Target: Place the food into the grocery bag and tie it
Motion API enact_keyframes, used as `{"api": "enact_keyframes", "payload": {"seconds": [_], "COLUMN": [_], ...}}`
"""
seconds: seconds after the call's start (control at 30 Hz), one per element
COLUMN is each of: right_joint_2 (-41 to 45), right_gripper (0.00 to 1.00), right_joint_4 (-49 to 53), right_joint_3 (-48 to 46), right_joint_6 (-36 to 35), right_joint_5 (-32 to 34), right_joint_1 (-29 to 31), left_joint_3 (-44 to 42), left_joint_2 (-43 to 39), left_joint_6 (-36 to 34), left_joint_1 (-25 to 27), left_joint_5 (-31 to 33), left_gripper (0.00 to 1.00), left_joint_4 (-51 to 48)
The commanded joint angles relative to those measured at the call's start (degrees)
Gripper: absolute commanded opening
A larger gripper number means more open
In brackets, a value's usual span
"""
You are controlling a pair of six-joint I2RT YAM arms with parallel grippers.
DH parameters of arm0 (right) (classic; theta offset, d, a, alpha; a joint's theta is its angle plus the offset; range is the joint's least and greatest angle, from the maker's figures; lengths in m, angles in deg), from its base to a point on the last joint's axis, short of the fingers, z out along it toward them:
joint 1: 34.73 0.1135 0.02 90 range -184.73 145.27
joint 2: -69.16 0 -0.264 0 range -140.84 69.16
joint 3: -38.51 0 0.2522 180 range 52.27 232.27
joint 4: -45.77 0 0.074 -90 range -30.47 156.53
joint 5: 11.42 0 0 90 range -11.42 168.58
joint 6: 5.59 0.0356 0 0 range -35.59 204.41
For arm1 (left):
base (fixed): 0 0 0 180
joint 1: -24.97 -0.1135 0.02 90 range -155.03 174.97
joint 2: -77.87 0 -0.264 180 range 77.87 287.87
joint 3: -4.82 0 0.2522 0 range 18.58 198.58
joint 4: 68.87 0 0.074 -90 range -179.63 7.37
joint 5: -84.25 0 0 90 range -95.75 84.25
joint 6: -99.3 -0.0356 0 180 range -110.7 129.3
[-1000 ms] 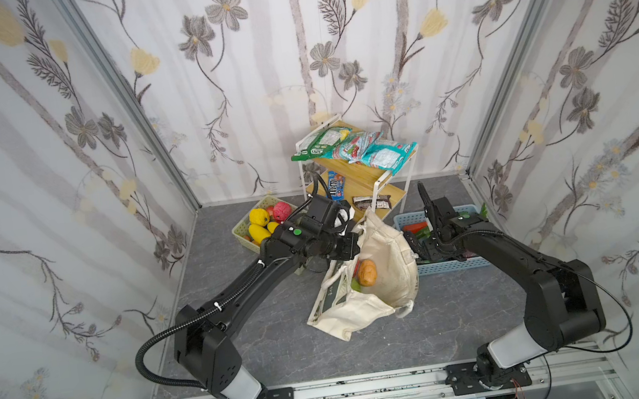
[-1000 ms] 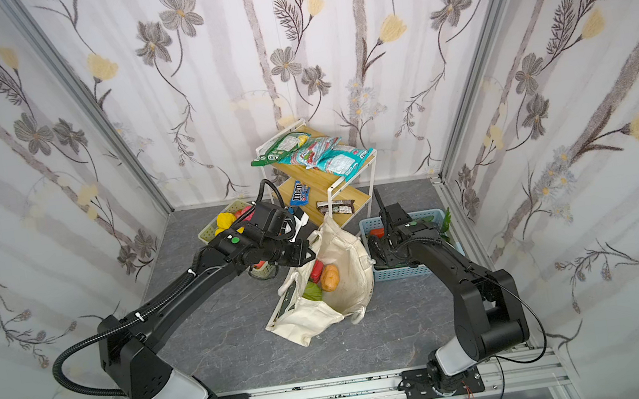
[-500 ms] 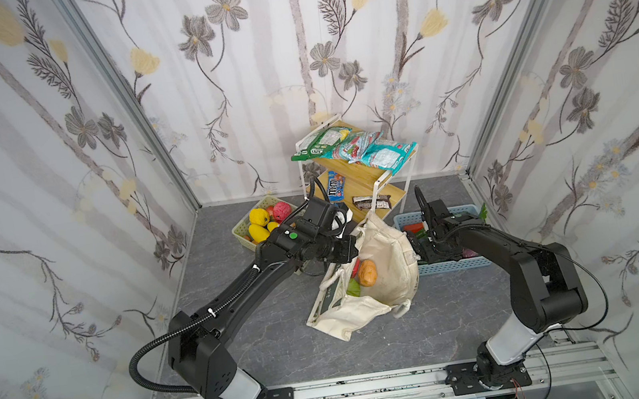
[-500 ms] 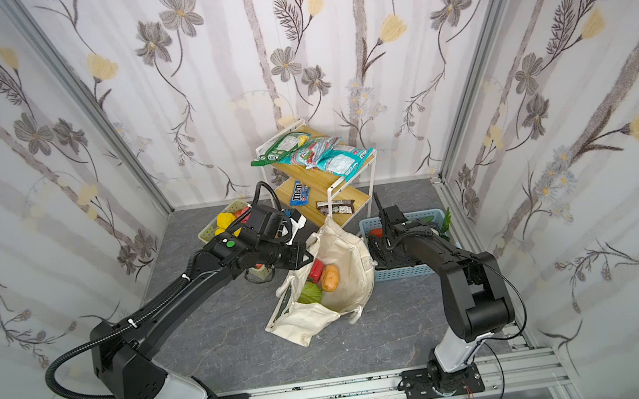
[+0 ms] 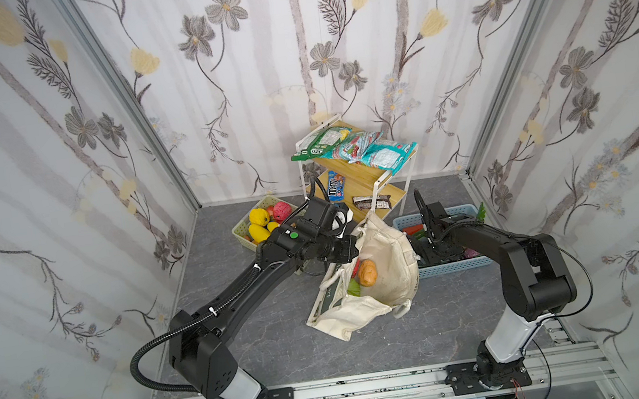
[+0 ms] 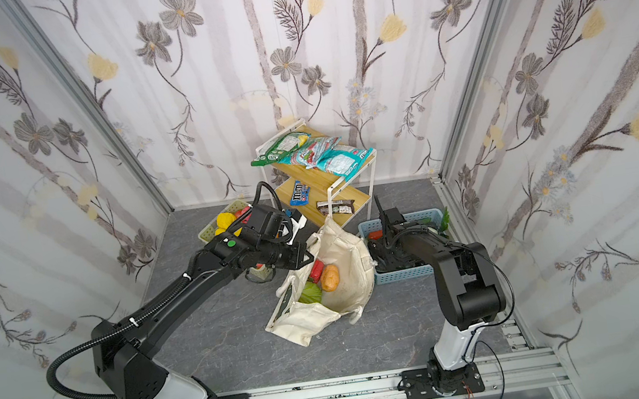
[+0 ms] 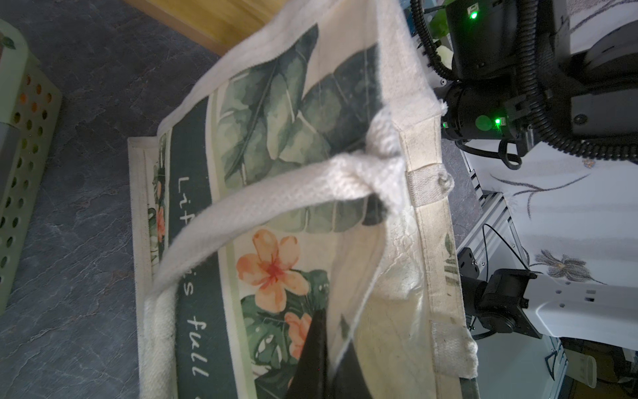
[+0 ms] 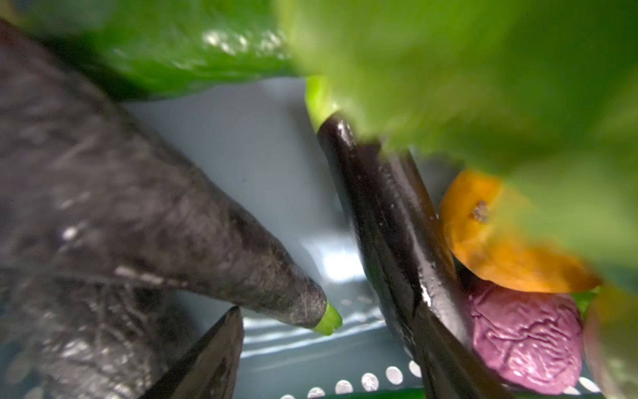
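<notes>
**Left pincer pinching the bag rim, right pincer dipping into the blue basket**

The grocery bag point(image 5: 392, 270) is sitting at the centre of both top views on the grey floor point(image 5: 287, 351). Its lower half is slumping flat toward the bottom of the frame while its upper rim is being held up. The left gripper point(image 7: 331, 345) is clamping tight on that rim. At the lower middle of the left wrist view, cream cloth is passing between its two black fingers point(image 7: 312, 349). A white rope handle point(image 7: 269, 214) is looping across the leaf print, and the dark green lettered band point(image 7: 193, 276) is running down the left part of the frame.

Inside the open mouth, an orange-brown piece point(image 5: 367, 273), a red pepper point(image 5: 356, 266) and a green cabbage point(image 5: 352, 289) are lying together.

The right gripper point(image 5: 428, 248) is reaching down into the blue basket point(image 5: 454, 267), just right of the bag. In the right wrist view one black finger point(image 8: 210, 355) is showing at the lower left, off the middle, with bare basket floor beside it, so the jaws are standing apart. The other finger is hard to separate from a glossy dark aubergine point(image 8: 379, 207). A grey cone-shaped toy point(image 8: 155, 224) with a green tip is filling the left of that frame. An orange fruit point(image 8: 483, 241) and a purple wrinkled piece point(image 8: 524, 338) are lying at the right, and blurred green leaves are covering the top.

Up and left of the bag, the pale green basket point(image 5: 239, 231) is holding yellow fruit point(image 5: 259, 217). Above the bag in the frame, the rack point(image 5: 363, 180) is carrying snack packets point(image 5: 357, 149).
</notes>
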Motion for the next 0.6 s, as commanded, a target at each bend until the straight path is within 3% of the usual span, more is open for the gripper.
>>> {"api": "enact_keyframes", "payload": {"seconds": [0.0, 0.23, 0.57], "right_joint_2": [-1.1, -3.5, -2.8], "right_gripper": [0.78, 0.64, 0.43], "right_joint_4": [-1.8, -5.6, -7.0], "right_joint_3": [-0.3, -0.9, -0.7], "right_joint_6": [-2.4, -3.3, -2.0], "right_joint_5": [3.4, 2.3, -4.8], "right_joint_1": [-0.1, -0.6, -0.6], "left_joint_3": [0.4, 0.0, -0.5], "left_joint_2": [0.2, -0.3, -0.6], "left_joint_6": [0.2, 0.3, 0.7], "left_joint_1": [0.0, 0.0, 0.0], "left_joint_5": [-0.4, 0.1, 0.3], "left_gripper": [0.0, 0.0, 0.0], "left_joint_4": [0.6, 0.3, 0.5]}}
